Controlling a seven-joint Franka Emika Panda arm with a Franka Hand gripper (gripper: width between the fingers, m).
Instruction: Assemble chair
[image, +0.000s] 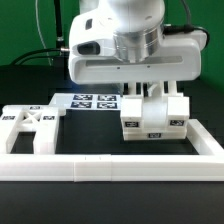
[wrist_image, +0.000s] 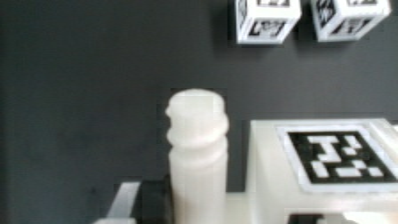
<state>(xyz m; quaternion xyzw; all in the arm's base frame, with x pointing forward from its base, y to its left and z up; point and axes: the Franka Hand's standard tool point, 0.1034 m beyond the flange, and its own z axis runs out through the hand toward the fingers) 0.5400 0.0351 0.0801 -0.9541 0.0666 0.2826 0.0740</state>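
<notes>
My gripper (image: 146, 97) hangs over a white tagged block (image: 155, 122) of the chair at the middle right. In the wrist view my gripper (wrist_image: 199, 206) is shut on a white ridged peg (wrist_image: 199, 140) that stands up between the dark fingers (wrist_image: 157, 200). The tagged block (wrist_image: 331, 156) lies close beside the peg; whether they touch I cannot tell. The X-braced panel (image: 30, 126) lies flat at the exterior view's left. Two small tagged white parts (wrist_image: 267, 20) (wrist_image: 350, 17) stand farther off on the black table.
The marker board (image: 95, 102) lies behind the panel. A long white border rail (image: 100, 168) runs along the front and turns up the exterior view's right side (image: 205, 140). Cables hang at the back.
</notes>
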